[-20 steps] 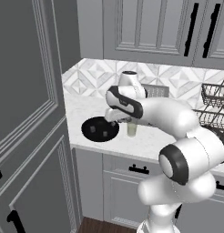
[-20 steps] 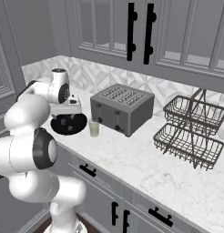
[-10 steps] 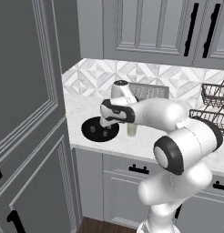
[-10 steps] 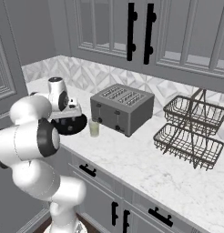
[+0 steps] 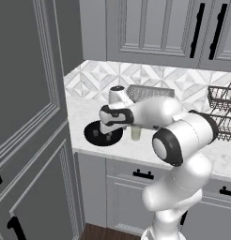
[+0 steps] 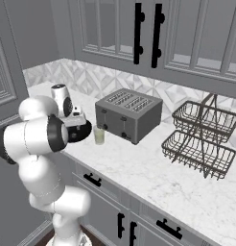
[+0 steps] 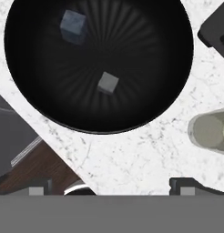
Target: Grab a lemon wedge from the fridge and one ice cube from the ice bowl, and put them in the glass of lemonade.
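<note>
While its fingers stand spread and empty at mid-left of the left base view, the gripper [image 5: 108,137] hangs over the bowl [image 7: 150,109], two ice cubes [image 7: 108,83] inside; the glass [image 6: 99,135] stands beside the toaster [image 6: 128,114].

We see the white arm reaching forward and to its left, elbow bent high, forearm stretched level and the wrist turned so the hand points straight down. The gripper [image 5: 108,137] hangs low with its jaws spread wide — nothing between them. In the hand view its two dark fingertips [image 7: 183,185] stand far apart, empty.
</note>
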